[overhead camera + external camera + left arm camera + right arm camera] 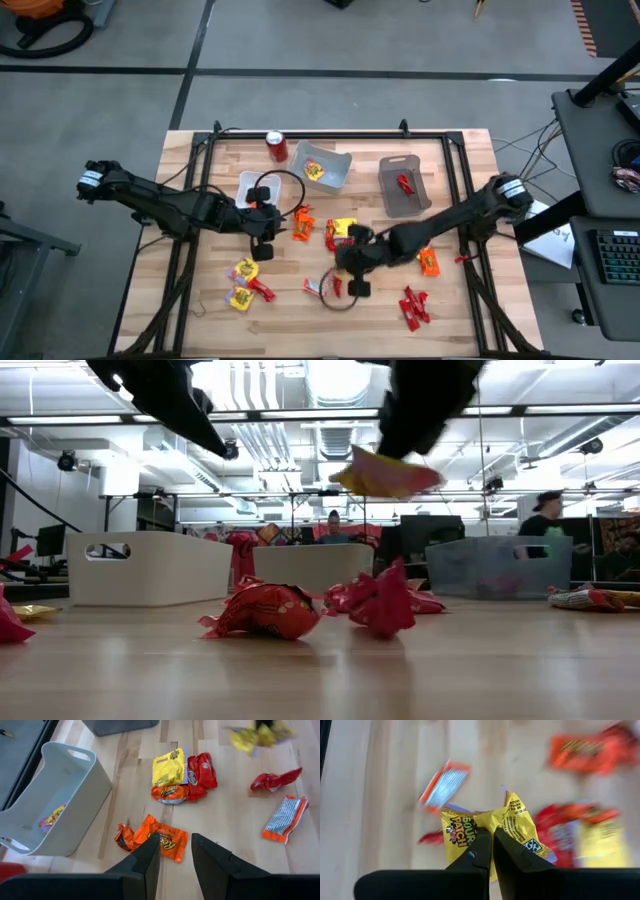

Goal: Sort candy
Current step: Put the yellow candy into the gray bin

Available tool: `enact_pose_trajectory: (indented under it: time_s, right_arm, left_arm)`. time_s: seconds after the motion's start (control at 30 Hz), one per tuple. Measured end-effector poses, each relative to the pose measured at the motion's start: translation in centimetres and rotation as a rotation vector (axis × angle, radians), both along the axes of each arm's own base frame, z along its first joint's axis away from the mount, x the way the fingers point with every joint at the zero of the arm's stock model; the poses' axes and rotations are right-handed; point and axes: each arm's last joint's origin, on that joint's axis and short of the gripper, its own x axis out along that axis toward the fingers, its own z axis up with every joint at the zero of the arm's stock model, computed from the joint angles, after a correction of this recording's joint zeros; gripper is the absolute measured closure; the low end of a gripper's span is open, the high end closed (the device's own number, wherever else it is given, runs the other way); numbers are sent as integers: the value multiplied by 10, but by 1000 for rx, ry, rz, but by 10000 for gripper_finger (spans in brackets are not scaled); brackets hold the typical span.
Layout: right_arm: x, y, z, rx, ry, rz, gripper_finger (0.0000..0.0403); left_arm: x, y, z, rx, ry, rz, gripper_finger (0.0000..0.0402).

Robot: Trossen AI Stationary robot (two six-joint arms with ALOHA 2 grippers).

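Wrapped candies lie scattered on the wooden table (200, 180): an orange one (302, 225), a yellow and red pile (340, 232), yellow ones (243, 272) and red ones (412, 305). My right gripper (492, 850) is shut on a yellow candy (385, 473) held above the table. My left gripper (175, 852) hangs open above an orange candy (160, 840), touching nothing. A white bin (325, 165) holds a yellow candy, and a grey bin (405, 185) holds a red one. My right gripper pinches the yellow candy's crumpled wrapper near its middle (492, 822) between the two fingers, coming from above. The candy is lifted clear of the table and hangs below the fingers (420, 410), its ends spreading out to either side.
A red soda can (277, 147) stands at the far edge, beside a second white bin (250, 187) near my left arm. A black cable loops over the table (285, 180). In the low view, people sit in the room beyond the bins. Bare wood lies toward the near edge.
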Motion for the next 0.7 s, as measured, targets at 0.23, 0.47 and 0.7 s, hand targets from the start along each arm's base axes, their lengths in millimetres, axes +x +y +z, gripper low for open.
enact_pose_trajectory:
  time_s: [0.23,0.47,0.7]
  right_arm:
    - [6,-81,27,-75,-92,-177,394]
    - [10,-181,28,-130,-150,-406,394]
    - [5,-245,11,-110,-134,-527,394]
  left_arm:
    - [-2,1,-2,59,41,-52,306]
    - [-8,6,-6,195,129,-28,306]
    - [-12,9,-8,217,163,16,306]
